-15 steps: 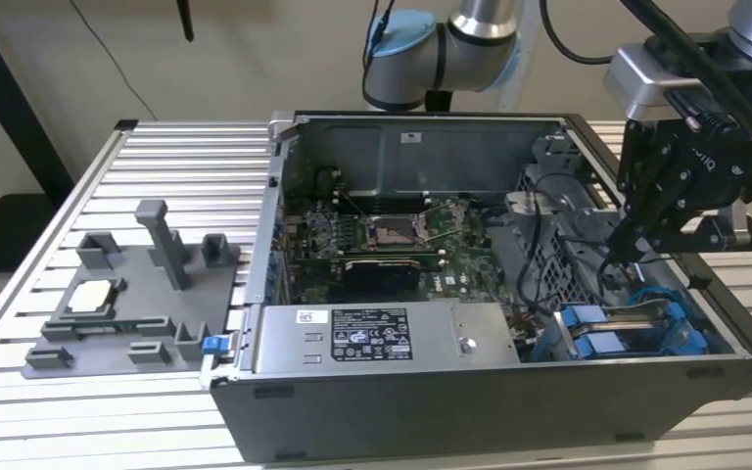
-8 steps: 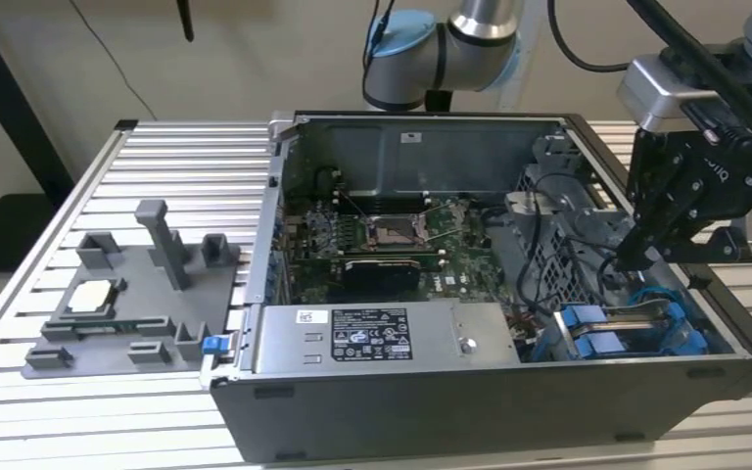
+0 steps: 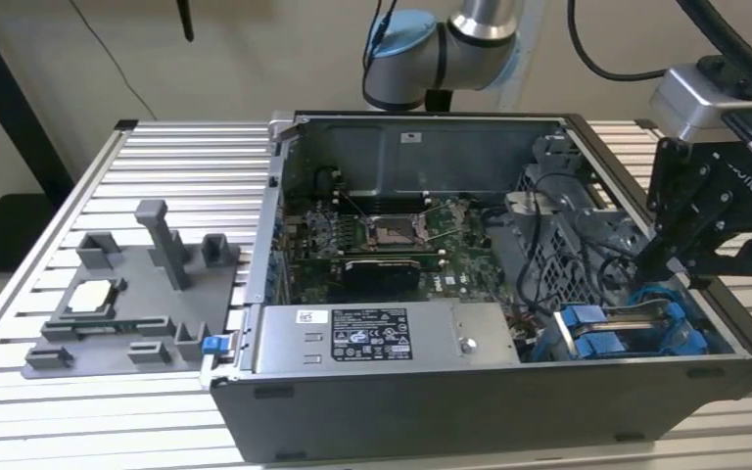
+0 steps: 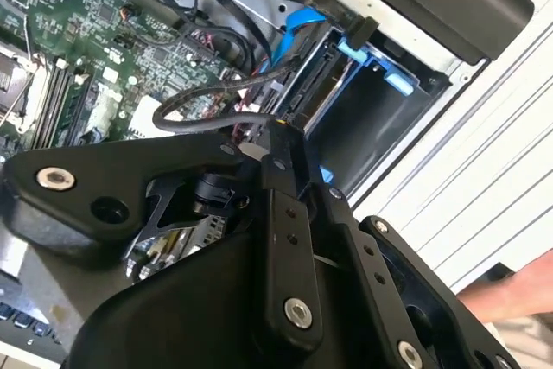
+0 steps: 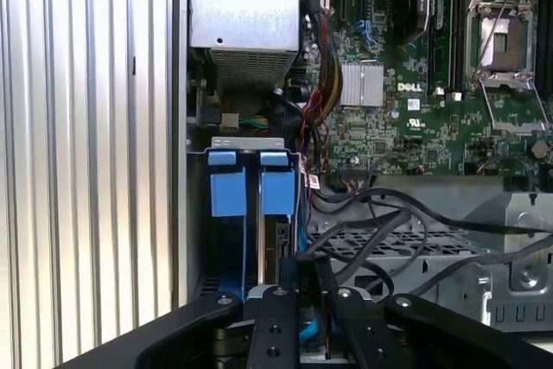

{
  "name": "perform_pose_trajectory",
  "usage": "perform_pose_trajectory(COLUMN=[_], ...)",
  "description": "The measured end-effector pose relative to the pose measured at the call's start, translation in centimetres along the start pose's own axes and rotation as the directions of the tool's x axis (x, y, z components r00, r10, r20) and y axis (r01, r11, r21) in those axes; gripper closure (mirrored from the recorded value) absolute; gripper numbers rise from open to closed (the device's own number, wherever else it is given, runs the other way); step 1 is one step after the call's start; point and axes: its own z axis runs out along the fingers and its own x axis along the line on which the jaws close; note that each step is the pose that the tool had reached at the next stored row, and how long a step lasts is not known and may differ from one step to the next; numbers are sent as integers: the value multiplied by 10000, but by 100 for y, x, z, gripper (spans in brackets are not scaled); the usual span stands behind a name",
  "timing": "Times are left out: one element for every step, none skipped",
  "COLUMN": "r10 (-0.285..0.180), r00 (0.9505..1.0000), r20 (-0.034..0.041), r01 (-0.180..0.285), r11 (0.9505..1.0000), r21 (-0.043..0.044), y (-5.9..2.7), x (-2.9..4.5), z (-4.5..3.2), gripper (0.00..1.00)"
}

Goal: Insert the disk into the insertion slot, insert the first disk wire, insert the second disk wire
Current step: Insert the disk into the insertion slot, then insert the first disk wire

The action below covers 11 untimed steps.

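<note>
The disk (image 5: 278, 244) stands on edge in the insertion slot (image 5: 246, 142), its blue carrier tabs (image 5: 278, 192) at the mouth beside a second blue tab (image 5: 226, 183). In the exterior view the disk (image 3: 637, 311) shows as a silver strip between blue frames at the case's near right corner. My gripper (image 3: 664, 269) hangs just above that bay. In both wrist views its fingers stand close together, gripper (image 5: 304, 258) and gripper (image 4: 278, 131). A black disk wire (image 4: 199, 114) loops across the board and ends at the fingertips. Blue plastic (image 4: 371, 58) edges the dark bay.
The open computer case holds a motherboard (image 3: 390, 230) and a power supply (image 3: 376, 338). Black cables cross a perforated cage (image 5: 415, 248). A grey fixture (image 3: 128, 294) with small parts sits on the slatted table at the exterior view's left. A person's hand (image 4: 518, 291) is beside the case.
</note>
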Motion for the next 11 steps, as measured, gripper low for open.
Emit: perform_pose_trajectory(r10=[4, 8, 13, 16, 20, 24, 28, 32, 35, 39, 41], r00=[10000, 10000, 10000, 10000, 10000, 10000, 10000, 10000, 10000, 10000, 9999], r20=[-10, -20, -30, -39, -48, -57, -66, -74, -83, -90, -98], r01=[-5, -9, -13, -16, -21, -25, -30, -34, -38, -42, -45], r11=[10000, 10000, 9999, 9999, 9998, 9998, 9997, 9996, 9995, 9994, 9993], r21=[-35, -71, -106, -142, -177, -213, -249, -283, -317, -349, -376], y=[-25, -50, -75, -99, -123, -146, -168, -187, -204, -217, -226], x=[10, 20, 29, 38, 47, 55, 64, 71, 78, 84, 90], z=[2, 4, 6, 9, 11, 13, 16, 19, 22, 26, 30], gripper=[100, 100, 100, 100, 100, 100, 100, 100, 100, 100, 100])
